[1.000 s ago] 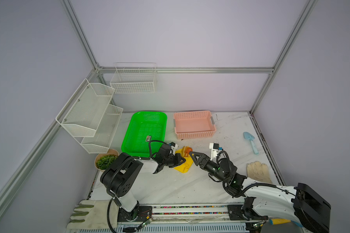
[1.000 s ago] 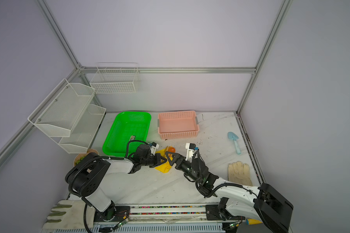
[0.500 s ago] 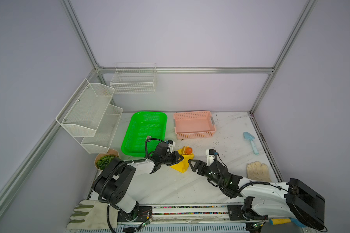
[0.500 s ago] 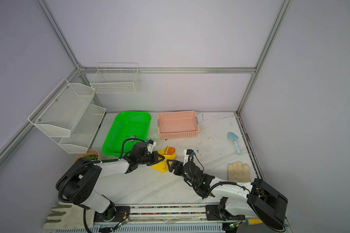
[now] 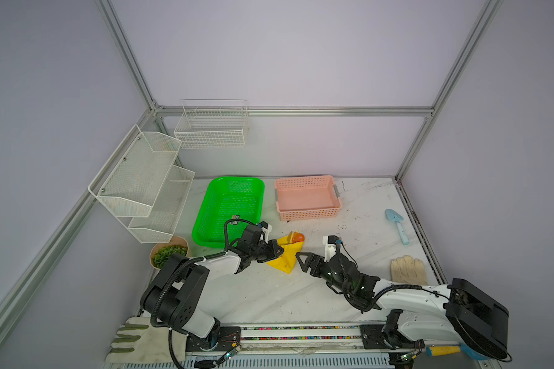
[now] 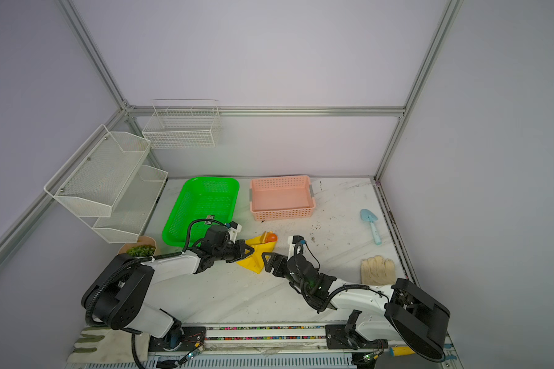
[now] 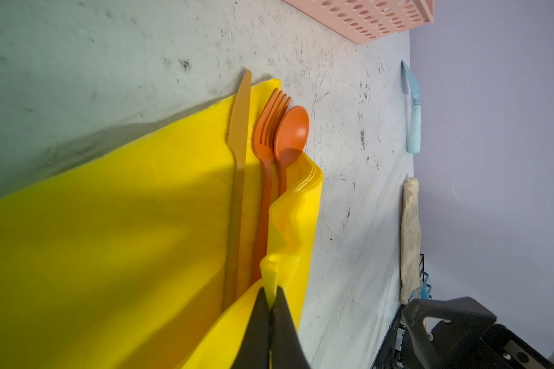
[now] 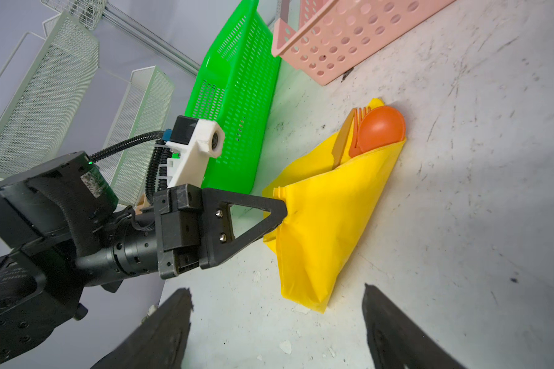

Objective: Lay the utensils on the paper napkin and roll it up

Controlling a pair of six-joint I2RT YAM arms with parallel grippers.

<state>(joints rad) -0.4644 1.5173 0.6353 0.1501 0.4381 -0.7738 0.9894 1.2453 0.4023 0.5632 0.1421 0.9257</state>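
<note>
table (image 5: 269, 297): carrying everything; the work is happening mid-table, just off the near right corner of the green basket (image 5: 227, 211).
paper napkin (image 8: 330, 223): lying mid-table with one flap being folded over the handles. It is looking like a half-made wrap, not a roll yet.
left gripper (image 8: 282, 214): fingers pinching tight on the napkin's folded edge, likely holding the flap over so it isn't springing back.
right gripper (image 5: 301, 262): fingers standing wide apart and gripping nothing, hovering just beside the napkin's near corner. It is probably lining up to help with the roll.
utensils (image 7: 263, 179): knife (image 7: 239, 127), fork (image 7: 269, 127) and spoon (image 7: 291, 127) lying side by side on the napkin. Heads are poking out toward the table's far edge and handles are going under the flap, so they bundle together.
</note>
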